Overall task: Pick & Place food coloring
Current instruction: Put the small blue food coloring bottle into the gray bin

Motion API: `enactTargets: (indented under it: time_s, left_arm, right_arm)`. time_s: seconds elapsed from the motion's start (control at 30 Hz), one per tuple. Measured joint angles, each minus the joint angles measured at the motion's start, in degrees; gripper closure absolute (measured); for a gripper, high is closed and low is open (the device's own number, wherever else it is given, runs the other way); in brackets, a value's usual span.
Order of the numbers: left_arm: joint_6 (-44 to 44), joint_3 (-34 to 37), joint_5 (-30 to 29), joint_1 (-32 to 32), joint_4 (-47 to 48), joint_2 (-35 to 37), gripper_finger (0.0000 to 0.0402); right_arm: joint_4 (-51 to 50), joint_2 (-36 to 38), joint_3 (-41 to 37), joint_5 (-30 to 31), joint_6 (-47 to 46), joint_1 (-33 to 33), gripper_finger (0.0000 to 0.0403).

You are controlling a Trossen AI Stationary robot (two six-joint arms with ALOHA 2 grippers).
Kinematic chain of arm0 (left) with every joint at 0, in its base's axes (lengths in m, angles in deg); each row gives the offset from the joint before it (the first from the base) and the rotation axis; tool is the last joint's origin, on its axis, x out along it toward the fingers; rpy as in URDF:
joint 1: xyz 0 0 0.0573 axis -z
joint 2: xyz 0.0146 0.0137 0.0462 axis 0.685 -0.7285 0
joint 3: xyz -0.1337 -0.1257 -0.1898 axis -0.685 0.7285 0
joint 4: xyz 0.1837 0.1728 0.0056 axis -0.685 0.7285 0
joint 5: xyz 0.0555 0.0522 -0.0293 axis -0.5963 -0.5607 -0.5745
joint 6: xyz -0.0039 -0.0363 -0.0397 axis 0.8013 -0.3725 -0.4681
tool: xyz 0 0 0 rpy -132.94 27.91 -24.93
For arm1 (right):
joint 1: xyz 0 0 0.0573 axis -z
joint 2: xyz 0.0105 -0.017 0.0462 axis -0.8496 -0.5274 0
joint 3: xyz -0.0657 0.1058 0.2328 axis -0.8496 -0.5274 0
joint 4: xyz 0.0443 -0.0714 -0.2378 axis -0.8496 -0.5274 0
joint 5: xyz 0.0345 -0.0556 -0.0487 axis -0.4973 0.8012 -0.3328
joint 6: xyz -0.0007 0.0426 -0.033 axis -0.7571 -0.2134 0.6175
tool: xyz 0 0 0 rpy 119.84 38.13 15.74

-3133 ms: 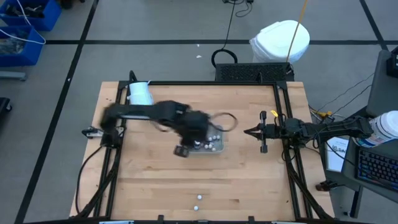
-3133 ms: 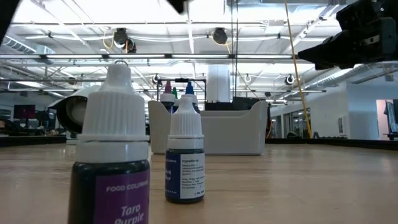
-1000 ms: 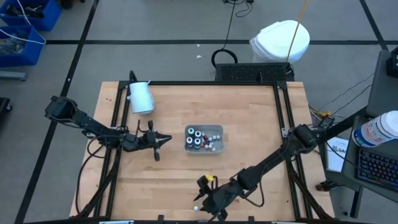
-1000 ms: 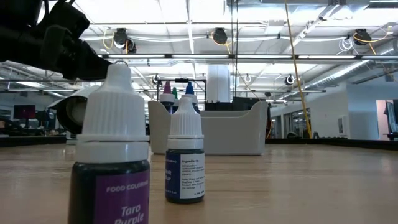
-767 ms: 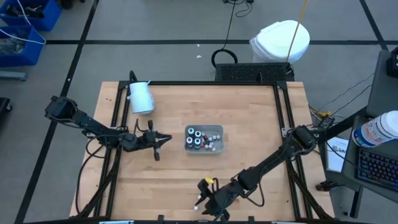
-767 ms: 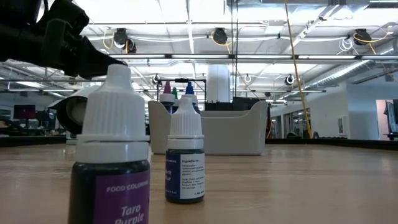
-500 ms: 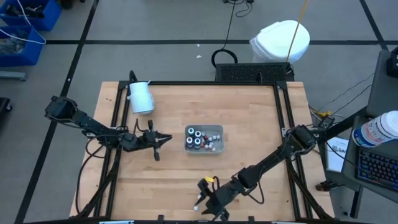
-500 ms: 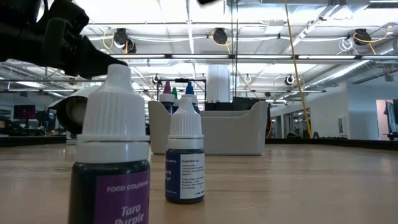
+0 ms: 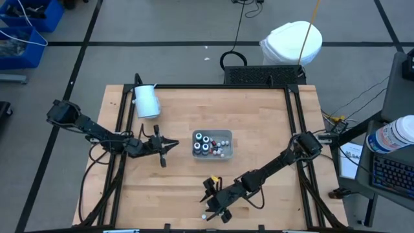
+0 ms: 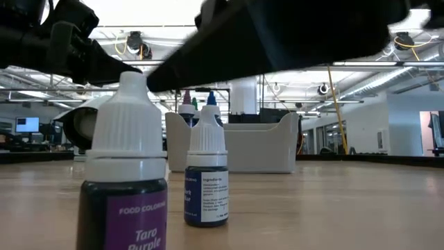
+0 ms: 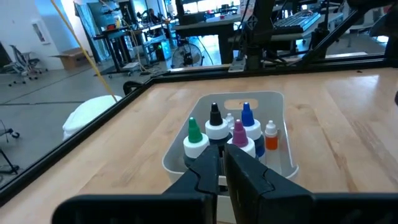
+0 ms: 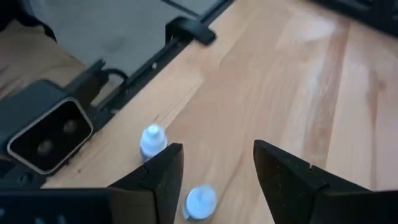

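Bottles (image 12: 200,202) stand just under open, empty right hand (image 12: 217,163); left hand (image 9: 173,145) shut.

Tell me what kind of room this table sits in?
Probably a robotics lab or workshop: exposed ceiling trusses and lights, desks with monitors and a fan behind the wooden table, blue parts bins on the floor.

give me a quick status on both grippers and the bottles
Right gripper open above two loose bottles near the table's front edge, none held. Left gripper shut, empty, beside the tray. Nothing in the way.
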State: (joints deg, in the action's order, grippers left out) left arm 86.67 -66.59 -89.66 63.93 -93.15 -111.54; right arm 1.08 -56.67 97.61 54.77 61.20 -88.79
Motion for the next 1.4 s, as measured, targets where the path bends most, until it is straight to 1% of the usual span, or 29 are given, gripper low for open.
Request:
enactTargets:
  time_s: [0.5, 0.83, 0.93, 1.4]
  left_arm:
    - [0.0, 0.0, 0.0, 0.0, 0.0, 0.0, 0.0366]
    - [0.0, 0.0, 0.0, 0.0, 0.0, 0.0, 0.0366]
    - [0.0, 0.0, 0.0, 0.0, 0.0, 0.0, 0.0366]
    - [0.0, 0.0, 0.0, 0.0, 0.0, 0.0, 0.0366]
  right_arm:
    - [-4.9, -0.7, -0.3, 0.2, -4.6, -0.7, 0.0249]
    - [-0.6, -0.7, -3.5, 0.1, -5.6, -0.6, 0.0276]
    - [1.9, -0.7, -3.9, 0.1, -5.6, -0.6, 0.0283]
    - [2.6, -0.7, -3.9, 0.1, -5.7, -0.6, 0.0306]
